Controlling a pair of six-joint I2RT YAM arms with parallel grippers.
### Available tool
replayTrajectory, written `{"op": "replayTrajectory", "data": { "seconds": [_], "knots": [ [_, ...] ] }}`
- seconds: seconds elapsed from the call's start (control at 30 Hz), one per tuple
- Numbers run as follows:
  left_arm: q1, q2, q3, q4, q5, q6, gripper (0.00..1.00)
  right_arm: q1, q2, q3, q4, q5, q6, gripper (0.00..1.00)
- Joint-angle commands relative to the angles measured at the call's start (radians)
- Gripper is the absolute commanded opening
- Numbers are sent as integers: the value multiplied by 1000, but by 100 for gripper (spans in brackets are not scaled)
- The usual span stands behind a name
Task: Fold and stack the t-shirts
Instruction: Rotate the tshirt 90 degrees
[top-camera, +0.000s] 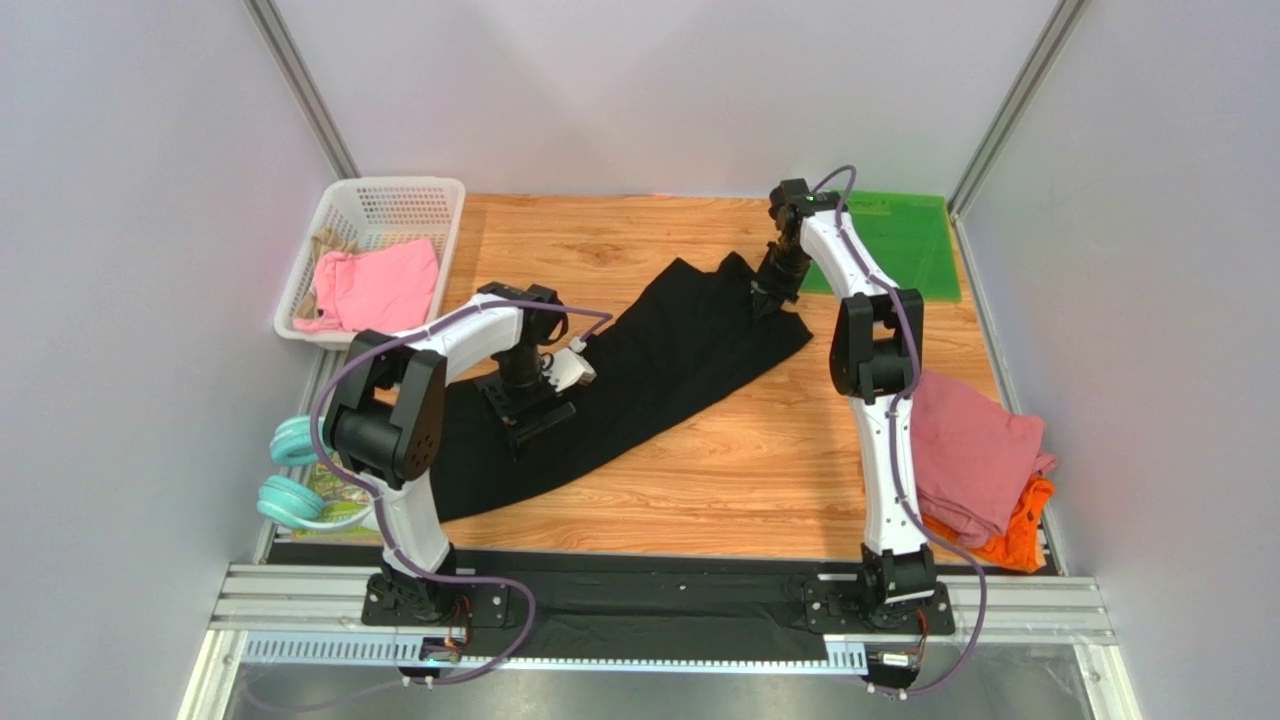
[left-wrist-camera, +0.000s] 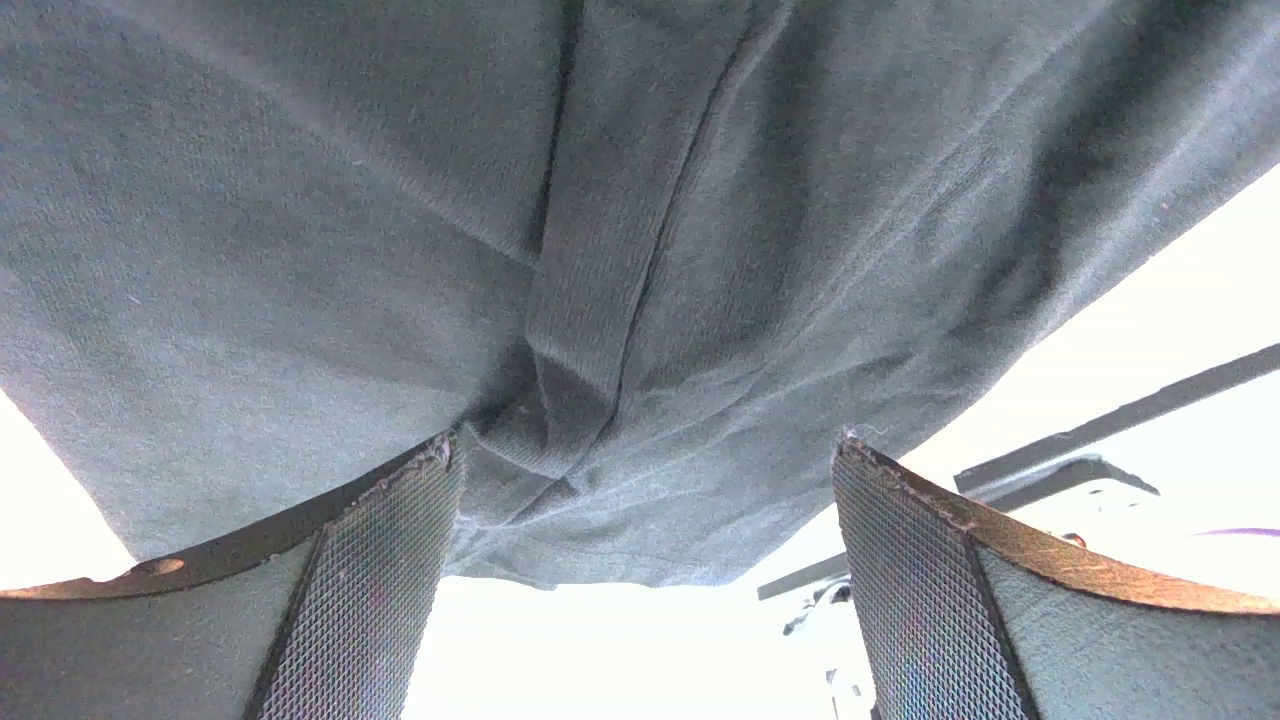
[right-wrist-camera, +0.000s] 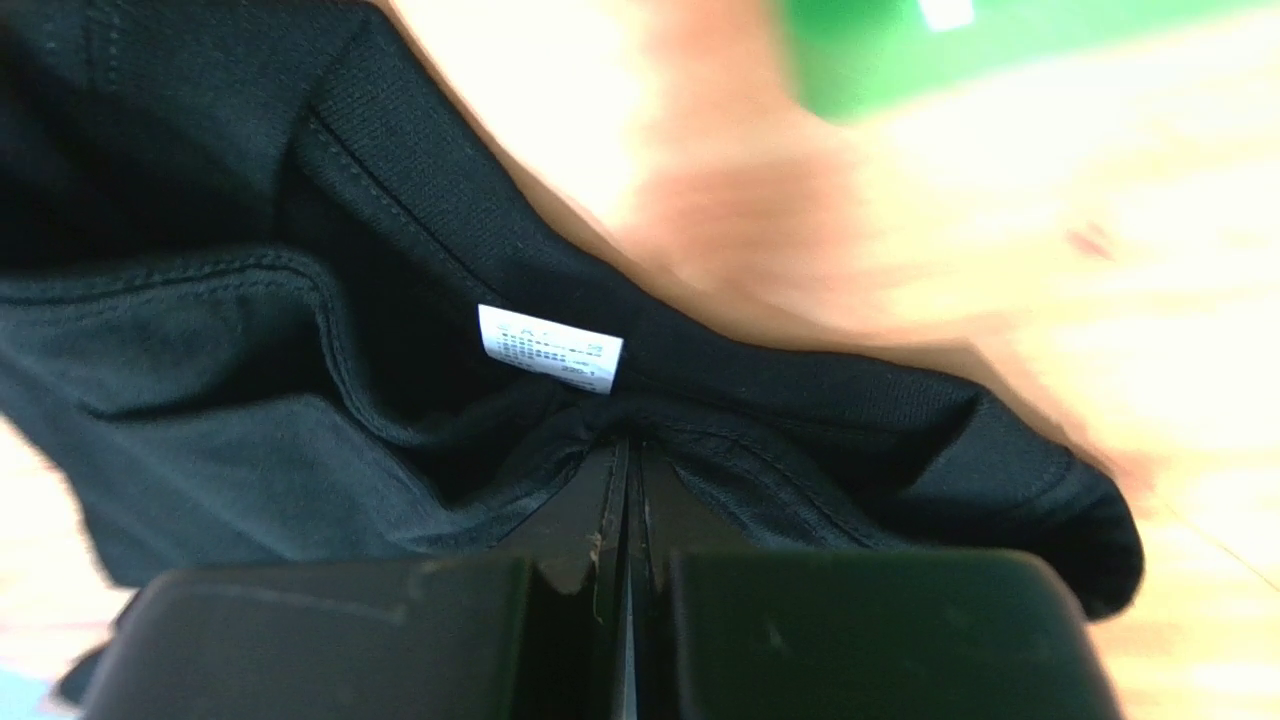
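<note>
Across the middle of the wooden surface (top-camera: 751, 465), the black t-shirt (top-camera: 661, 360) lies stretched in a long diagonal band, running from near the left edge up toward the far edge.

My right hand (top-camera: 769, 293) is at the shirt's far end, just beside the green mat (top-camera: 887, 240) that lies flat in the far right corner. In the right wrist view this hand (right-wrist-camera: 624, 450) is closed, its two fingers pressed together with a fold of black fabric pinched between them. A small white label (right-wrist-camera: 550, 347) shows on the cloth just beyond the fingertips, beside a stitched seam.

My left hand (top-camera: 526, 402) is over the shirt's near left end, toward the left edge. In the left wrist view this hand (left-wrist-camera: 646, 450) is open: its mesh-faced fingers (left-wrist-camera: 376, 585) stand wide apart, and grey-looking cloth with a thick seam fills the view beyond them. I cannot tell whether the fingers touch the cloth.

At the right edge a dusty-pink t-shirt (top-camera: 977, 450) lies on top of an orange t-shirt (top-camera: 1022, 533). In the far left corner a white basket (top-camera: 376, 195) holds a bright pink cloth (top-camera: 376, 285).
</note>
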Motion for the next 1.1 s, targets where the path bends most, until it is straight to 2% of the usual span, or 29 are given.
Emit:
{"op": "replayTrajectory", "data": {
  "seconds": [0.0, 0.17, 0.3, 0.4, 0.47, 0.67, 0.83, 0.97, 1.0, 1.07],
  "knots": [
    [0, -39, 16, -34, 8, -16, 97, 1, 72, 124, 75, -92, 10, 2],
    [3, -66, 9, -31, -21, -31, 97, -54, 85, 156, 168, -140, 71, 2],
    [36, -118, -50, -33, -77, -24, 98, -94, 103, 185, 269, -209, 128, 2],
    [63, -140, -104, -10, -178, -11, 98, -120, 141, 280, 324, -270, 160, 3],
    [66, -138, -132, -2, -261, -4, 98, -137, 144, 284, 358, -304, 199, 3],
    [47, -117, -110, 4, -323, -11, 97, -140, 89, 247, 384, -344, 154, 5],
    [30, -76, -125, 12, -308, -34, 97, -135, 14, 242, 340, -370, 107, 5],
    [29, -50, -149, 43, -298, -34, 97, -83, -173, 82, 243, -307, -18, 6],
    [29, -37, -147, 46, -292, -37, 97, -71, -273, -56, 254, -268, -28, 7],
    [29, -33, -144, 56, -280, -37, 97, -28, -349, -152, 250, -234, -38, 9]
  ]
}}
